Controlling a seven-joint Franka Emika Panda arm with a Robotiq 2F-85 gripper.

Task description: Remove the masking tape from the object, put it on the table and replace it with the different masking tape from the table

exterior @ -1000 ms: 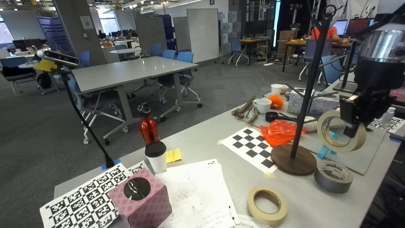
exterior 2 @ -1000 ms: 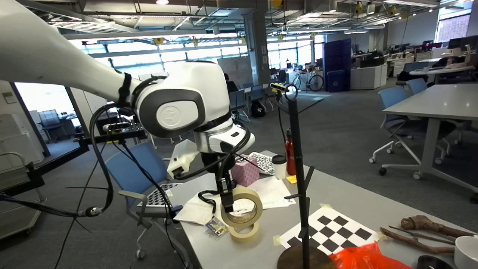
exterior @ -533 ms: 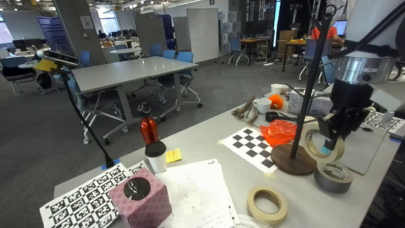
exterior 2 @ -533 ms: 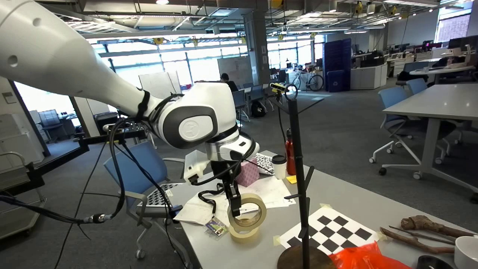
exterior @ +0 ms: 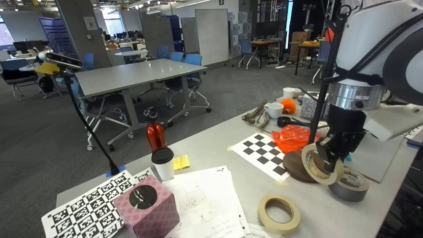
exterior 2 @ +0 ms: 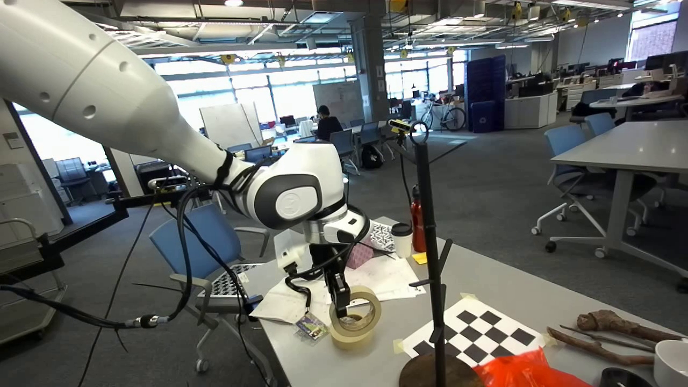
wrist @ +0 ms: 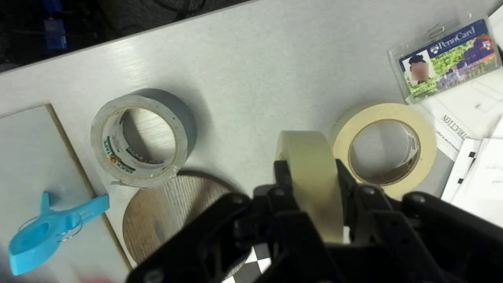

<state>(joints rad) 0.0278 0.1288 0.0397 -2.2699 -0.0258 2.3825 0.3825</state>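
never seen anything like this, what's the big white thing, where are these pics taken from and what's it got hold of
The big white thing is a robot arm; the black gripper at its end does the holding. The two exterior views look on from outside; the wrist view is shot from the arm's own wrist, looking down past the gripper. Pinched in the gripper is a roll of masking tape, held upright. On the grey table lie a second masking tape roll and a dark grey tape roll. Near them stands a dark post with pegs on a round wooden base. Also there: a pink tissue box, a lidded cup and a checkered sheet.
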